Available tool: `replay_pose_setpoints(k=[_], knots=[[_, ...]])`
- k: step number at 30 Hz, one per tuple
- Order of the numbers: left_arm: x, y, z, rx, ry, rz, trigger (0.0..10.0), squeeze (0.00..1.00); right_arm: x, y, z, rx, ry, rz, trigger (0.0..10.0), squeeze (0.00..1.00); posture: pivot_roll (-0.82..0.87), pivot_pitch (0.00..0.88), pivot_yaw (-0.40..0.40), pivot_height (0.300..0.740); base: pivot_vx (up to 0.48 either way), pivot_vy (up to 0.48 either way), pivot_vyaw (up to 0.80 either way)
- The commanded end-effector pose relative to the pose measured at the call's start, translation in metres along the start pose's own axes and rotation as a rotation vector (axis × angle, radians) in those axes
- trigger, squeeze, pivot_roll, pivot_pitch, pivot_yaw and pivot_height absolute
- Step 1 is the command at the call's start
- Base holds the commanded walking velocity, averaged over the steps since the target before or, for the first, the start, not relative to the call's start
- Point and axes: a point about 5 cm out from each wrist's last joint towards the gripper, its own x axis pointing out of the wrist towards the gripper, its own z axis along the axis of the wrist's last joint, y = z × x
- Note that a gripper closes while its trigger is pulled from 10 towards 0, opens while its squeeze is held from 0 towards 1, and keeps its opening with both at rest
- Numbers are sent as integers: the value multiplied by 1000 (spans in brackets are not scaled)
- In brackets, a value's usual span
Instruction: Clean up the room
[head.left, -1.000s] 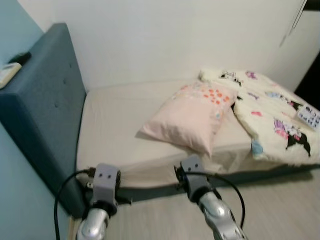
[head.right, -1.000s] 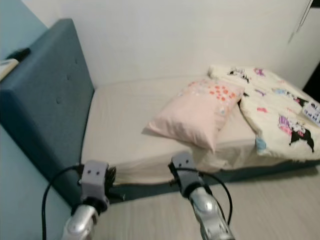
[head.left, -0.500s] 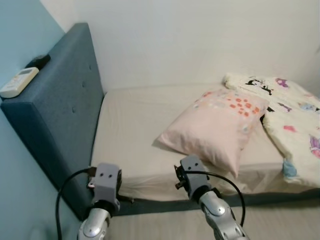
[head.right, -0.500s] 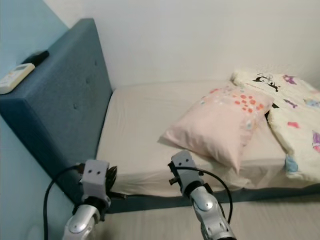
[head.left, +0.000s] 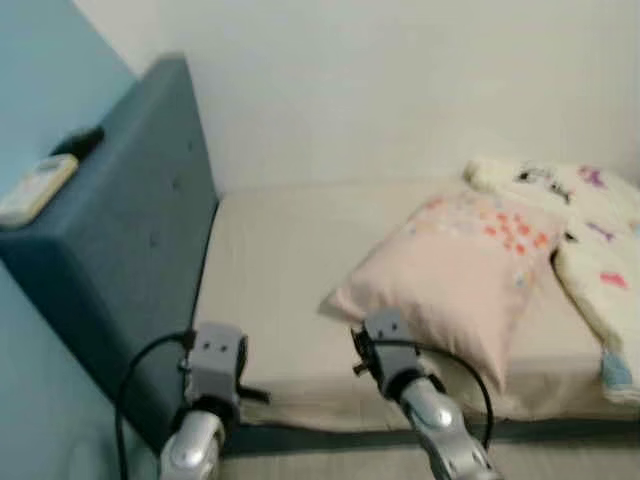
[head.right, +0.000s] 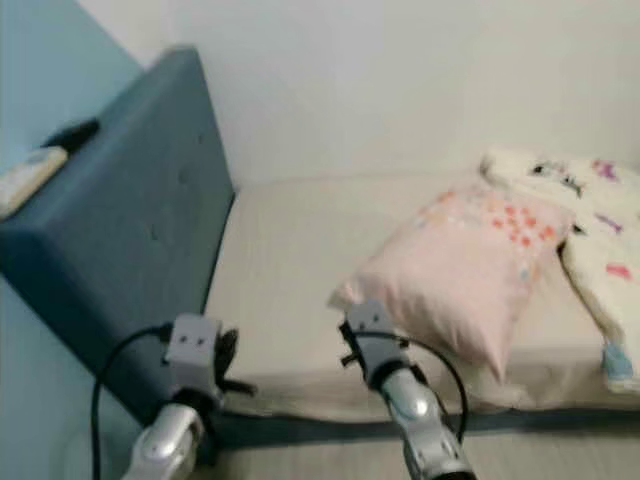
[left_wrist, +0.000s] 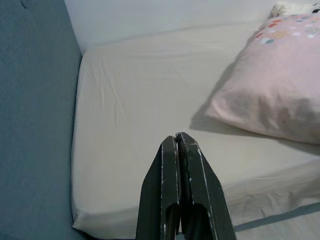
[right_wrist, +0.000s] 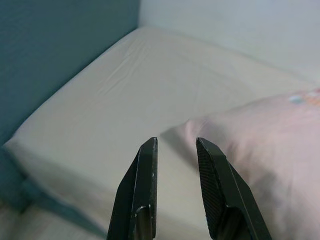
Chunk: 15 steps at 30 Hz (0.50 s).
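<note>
A pink pillow with orange dots lies askew across the cream-sheeted bed. A white blanket with cartoon prints is bunched at the bed's right end. Both my arms are raised in front of the bed's near edge. My left gripper is shut and empty, pointing over the sheet near the headboard end. My right gripper is open, its fingers aimed at the pillow's near corner, still short of it.
A blue padded headboard stands at the left; a white remote and a dark object rest on its top. A white wall runs behind the bed. Pale wooden floor shows beneath my arms.
The view has turned left and drawn closer to the bed, so the blanket has slid toward the right edge. Both arms keep the same raised pose.
</note>
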Motion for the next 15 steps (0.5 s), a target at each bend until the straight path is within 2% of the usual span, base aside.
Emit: replay_pose_setpoints(k=[1, 15], knots=[[-3, 5, -4, 3, 19, 10, 10000, 0, -2, 6, -5, 12, 19, 12, 10000, 0, 29, 47, -20, 740, 274, 0, 0], [-2, 5, -3, 4, 12, 10, 10000, 0, 0, 6, -4, 14, 15, 12, 10000, 0, 30, 37, -20, 740, 272, 0, 0]])
